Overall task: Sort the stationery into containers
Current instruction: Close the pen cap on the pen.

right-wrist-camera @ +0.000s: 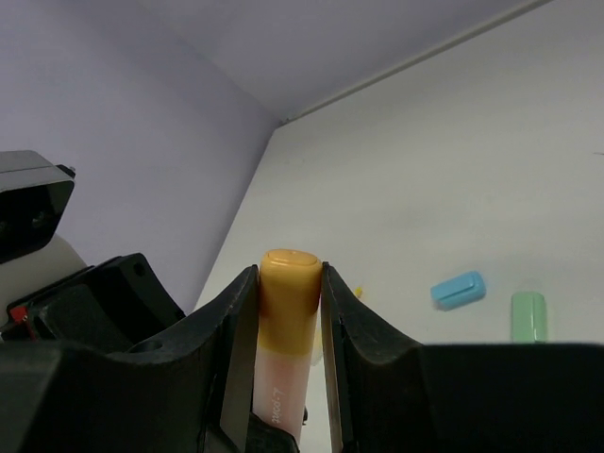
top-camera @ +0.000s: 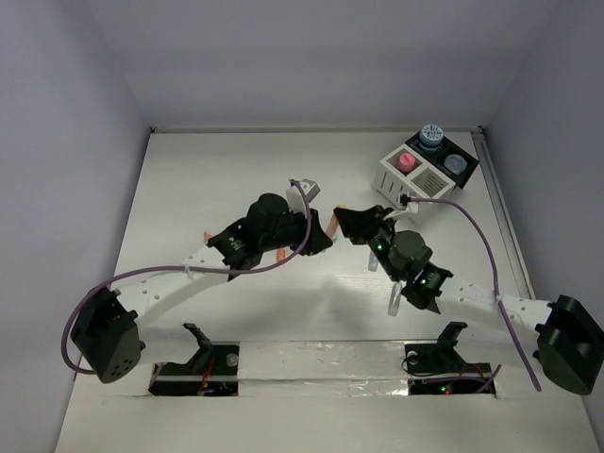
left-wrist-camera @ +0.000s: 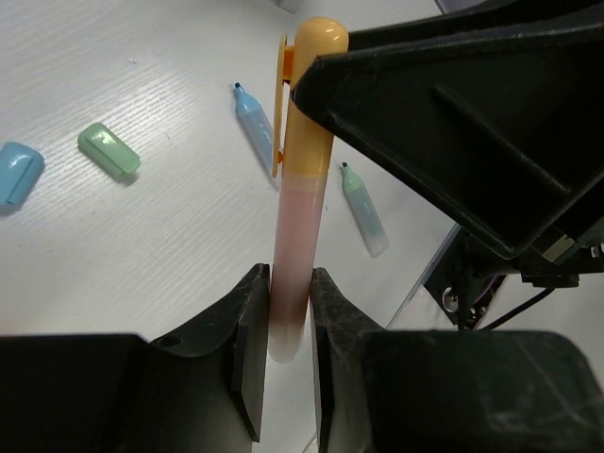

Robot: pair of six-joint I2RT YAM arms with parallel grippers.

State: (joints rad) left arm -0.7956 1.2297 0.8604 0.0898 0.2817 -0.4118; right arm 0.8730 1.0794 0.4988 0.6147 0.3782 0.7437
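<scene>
Not much has gone in so far, from where I stand: the white slatted box (top-camera: pixel 394 185) and its black tray part at the far right of the table (top-camera: pixel 208 170) hold a pink-capped bottle (top-camera: pixel 408 161), a blue-patterned pot (top-camera: pixel 431 135) and one more round pot (top-camera: pixel 457 163), and the stick-shaped things are all outside it. The orange highlighter (left-wrist-camera: pixel 302 189) is up off the table near the middle, caught between both arms. The left gripper (left-wrist-camera: pixel 288 283) has its jaws pinched on the pale pink tail of the barrel, and the right gripper (right-wrist-camera: pixel 290 274) has its jaws clamped on either side of the orange cap. The cap looks seated. Whether it is being pressed home or is about to be pulled off I cannot say. Its long axis runs crosswise to the left fingers, slanting up from them, tail towards the left arm and capped end towards the right one. From above it shows only as a short orange sliver between the two wrists. Below it lie a pale-blue highlighter (left-wrist-camera: pixel 255 121) and a green highlighter (left-wrist-camera: pixel 363 209), both with bare tips, and well apart from them a loose blue cap (left-wrist-camera: pixel 14 172) and a green cap (left-wrist-camera: pixel 109 151). I would judge that most of the sorting is left, and that those two pens want capping first.
</scene>
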